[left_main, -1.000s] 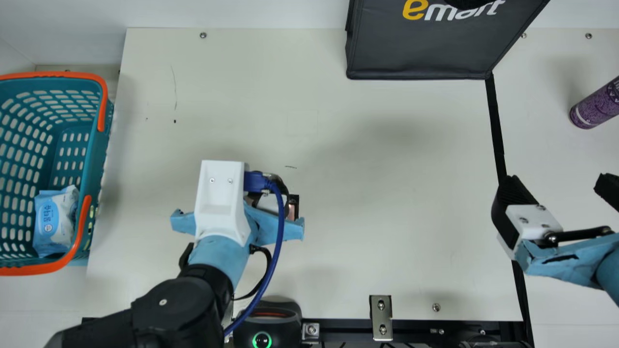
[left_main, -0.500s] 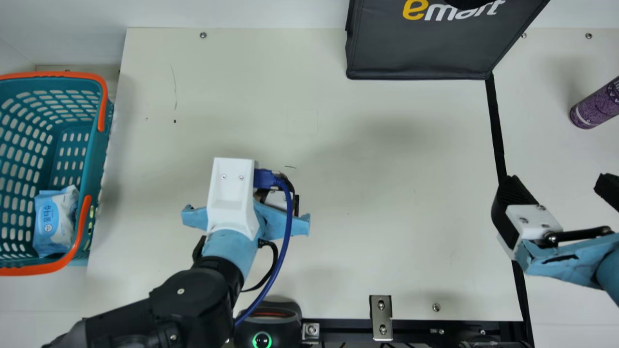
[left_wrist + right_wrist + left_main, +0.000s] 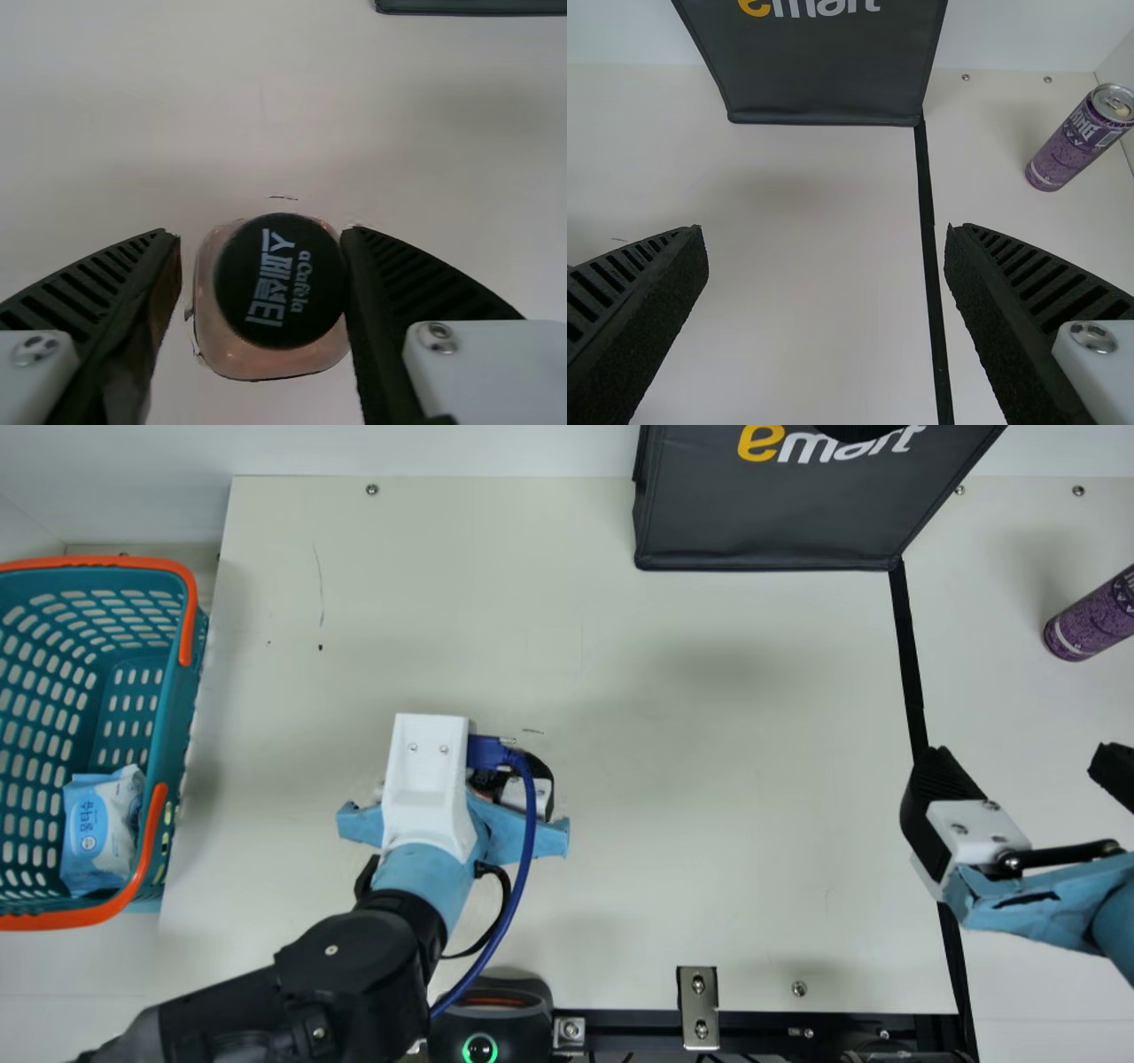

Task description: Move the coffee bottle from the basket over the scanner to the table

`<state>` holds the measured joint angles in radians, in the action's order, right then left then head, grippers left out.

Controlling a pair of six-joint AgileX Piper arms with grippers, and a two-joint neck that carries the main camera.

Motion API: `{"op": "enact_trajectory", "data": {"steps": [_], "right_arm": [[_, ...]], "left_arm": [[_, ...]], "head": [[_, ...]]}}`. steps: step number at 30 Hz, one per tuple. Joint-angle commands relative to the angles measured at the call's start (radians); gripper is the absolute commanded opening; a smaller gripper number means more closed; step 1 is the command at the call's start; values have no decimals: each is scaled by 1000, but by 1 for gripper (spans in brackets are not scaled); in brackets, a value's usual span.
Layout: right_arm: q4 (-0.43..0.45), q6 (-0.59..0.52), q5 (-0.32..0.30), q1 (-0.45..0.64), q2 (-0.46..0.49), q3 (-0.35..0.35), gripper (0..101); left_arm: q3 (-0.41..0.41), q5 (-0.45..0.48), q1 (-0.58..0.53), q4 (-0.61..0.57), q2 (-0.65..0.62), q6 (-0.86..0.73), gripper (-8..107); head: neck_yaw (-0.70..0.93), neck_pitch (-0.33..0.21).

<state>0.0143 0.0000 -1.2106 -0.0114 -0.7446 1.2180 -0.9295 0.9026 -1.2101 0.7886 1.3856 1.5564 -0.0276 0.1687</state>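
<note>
Well, left gripper (image 3: pixel 452 797) spread, coffee bottle (image 3: pixel 278 288) (black-capped) between.

L arm (image 3: pixel 354 974) blk w/ wht housing (image 3: pixel 428 779), blue cable (image 3: pixel 530 833).

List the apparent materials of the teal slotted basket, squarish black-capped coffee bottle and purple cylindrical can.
Teal slotted basket: plastic, low sheen; regular moulded-looking slots.
Squarish black-capped coffee bottle: glossy, see-through-looking body, plastic or glass, can't tell; cap matt, probably plastic.
Purple cylindrical can: printed metal, probably aluminium; bare silvery top with pull tab.
</note>
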Motion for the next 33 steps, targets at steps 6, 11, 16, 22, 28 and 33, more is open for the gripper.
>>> {"op": "enact_trajectory", "data": {"steps": [6, 11, 16, 22, 28, 33], "right_arm": [[0, 0, -1, 0, 0, 0, 95], [0, 0, -1, 0, 0, 0, 95], [0, 0, -1, 0, 0, 0, 95], [0, 0, -1, 0, 0, 0, 95], [0, 0, -1, 0, 0, 0, 95], [0, 0, -1, 0, 0, 0, 95]], "left_arm": [[3, -36, 45, -73, -57, -58, 85], [7, -85, 113, -183, -141, -172, 90], [9, -111, 189, -320, -230, -338, 90], [-3, -79, 272, -489, -328, -560, 90], [-31, 2, 351, -639, -398, -770, 90], [-52, 84, 419, -719, -435, -906, 90]], "head": [[0, -30], [0, -30], [0, -30], [0, -30], [0, -30], [0, -30]]}}
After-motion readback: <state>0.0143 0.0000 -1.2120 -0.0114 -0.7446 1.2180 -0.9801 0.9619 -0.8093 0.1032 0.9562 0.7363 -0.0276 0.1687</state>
